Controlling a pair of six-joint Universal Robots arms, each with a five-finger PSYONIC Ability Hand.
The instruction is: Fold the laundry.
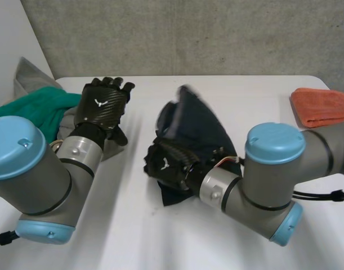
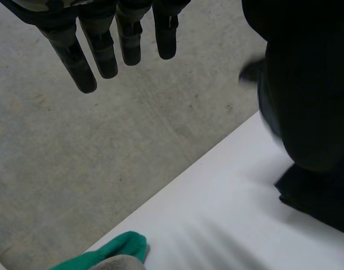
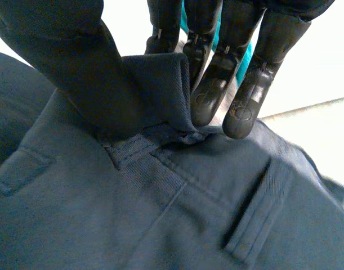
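- The left hand (image 1: 101, 104) is held above the table (image 1: 132, 225) at about 10 o'clock from its middle, palm away from the head camera and fingertips pointing towards 12 o'clock.
- Its fingers (image 2: 104, 53) are straight, side by side with small gaps, and hold nothing.
- The right arm (image 1: 262, 185) reaches in from 4 o'clock, and the right hand (image 1: 167, 163) lies on the dark blue garment (image 1: 197, 121) near the table's middle.
- In the right wrist view a stiff fold of the garment's waistband stands against the fingers (image 3: 245, 101), pinched there. The thumb is in plain view in front of the cloth and presses on it.
- Part of the garment rises towards 12 o'clock from the right hand, and its top edge is blurred.
- A green cloth (image 1: 39, 107) lies at 9 o'clock on a grey cloth (image 1: 31, 76), both partly behind the left arm (image 1: 31, 174).
- A folded orange cloth (image 1: 321, 106) lies at 2 o'clock, well apart from the garment.
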